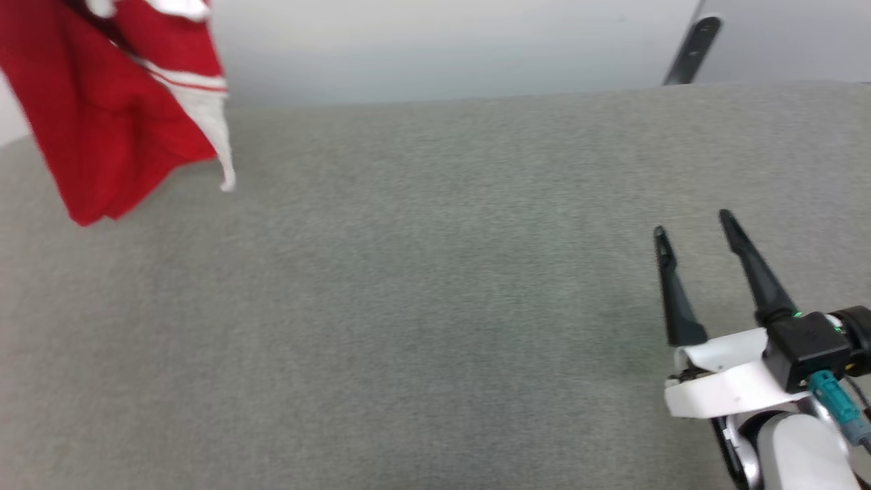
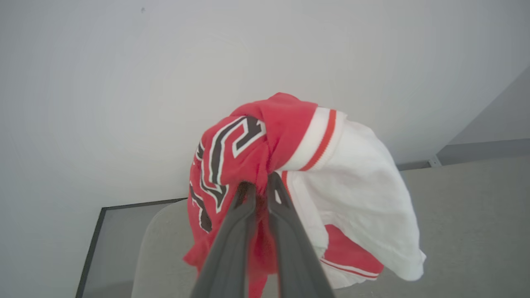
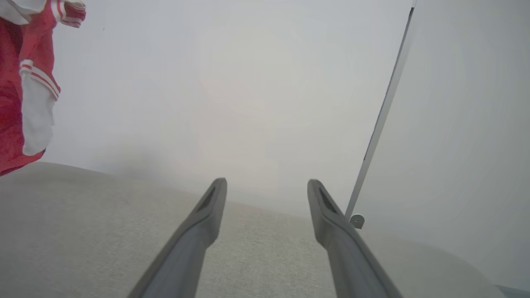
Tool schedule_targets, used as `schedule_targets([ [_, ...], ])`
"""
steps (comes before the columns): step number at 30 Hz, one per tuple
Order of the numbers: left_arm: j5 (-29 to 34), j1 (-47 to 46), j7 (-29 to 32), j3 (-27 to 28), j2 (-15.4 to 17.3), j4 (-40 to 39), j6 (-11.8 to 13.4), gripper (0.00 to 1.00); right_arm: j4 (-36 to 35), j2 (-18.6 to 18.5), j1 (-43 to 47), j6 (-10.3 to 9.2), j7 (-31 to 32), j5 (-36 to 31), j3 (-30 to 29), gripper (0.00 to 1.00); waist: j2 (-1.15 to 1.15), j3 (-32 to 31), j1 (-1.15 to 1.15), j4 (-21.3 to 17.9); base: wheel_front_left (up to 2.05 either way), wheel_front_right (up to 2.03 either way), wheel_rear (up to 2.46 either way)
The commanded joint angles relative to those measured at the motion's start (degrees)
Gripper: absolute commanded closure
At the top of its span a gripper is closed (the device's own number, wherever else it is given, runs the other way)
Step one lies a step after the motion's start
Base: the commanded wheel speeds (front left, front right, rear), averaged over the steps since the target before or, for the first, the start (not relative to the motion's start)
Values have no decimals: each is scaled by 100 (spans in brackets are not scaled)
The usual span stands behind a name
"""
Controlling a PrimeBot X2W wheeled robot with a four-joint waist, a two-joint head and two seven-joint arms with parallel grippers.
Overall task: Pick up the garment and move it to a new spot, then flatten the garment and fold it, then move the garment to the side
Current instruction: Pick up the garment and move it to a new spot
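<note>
The big grey padded surface [image 1: 408,306] takes up most of the head view, with a pale wall [image 1: 442,47] behind it; it looks like the work area where the shirt is meant to get laid out. Next biggest is the shirt [image 1: 102,122] itself; a red jersey hanging up at the far left, its lowest corner dangling over the grey surface, though whether it touches is hard to tell. It hangs bunched and twisted, most likely because it's gripped at one spot only.

The left wrist view shows why; the left gripper [image 2: 261,182] has its two fingers [image 2: 240,215] pinched nearly together on a fold of red cloth right beside the striped trim [image 2: 321,140], so the rest just drapes down. The white sleeve [image 2: 364,186] flops to one side; the black white-edged lettering [image 2: 219,157] is crumpled on the other. A single-point hold makes sense for carrying it to a new spot, not for flattening.

The right gripper [image 1: 693,224] sits low on the right, well apart from the shirt, spread wide with nothing in it; it's probably parked out of the way, ready to catch a second corner. Smallest bit; a dark strip [image 1: 694,47] leans at the back right, nothing to do with the job.
</note>
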Motion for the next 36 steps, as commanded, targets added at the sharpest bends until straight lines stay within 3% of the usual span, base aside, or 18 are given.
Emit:
schedule_targets([
  [1,-69,124,-45,17,-67,-119,-32,100,71,12,-75,-9,-34,-81,-140,0,0,-128,0,-257,0,0,0],
  [14,-461,844,341,-195,-653,-885,86,100,667,4,-257,-9,-101,-450,-1250,0,0,-215,0,-800,0,0,0],
  [27,-906,1655,1071,-428,-1192,-2183,606,100,879,16,-323,-9,-113,-565,-1646,0,0,-442,0,-788,0,0,0],
  [36,-1081,2500,1401,-643,-1141,-3174,951,100,908,19,-452,-9,-107,-526,-1735,0,0,-226,0,-919,0,0,0],
])
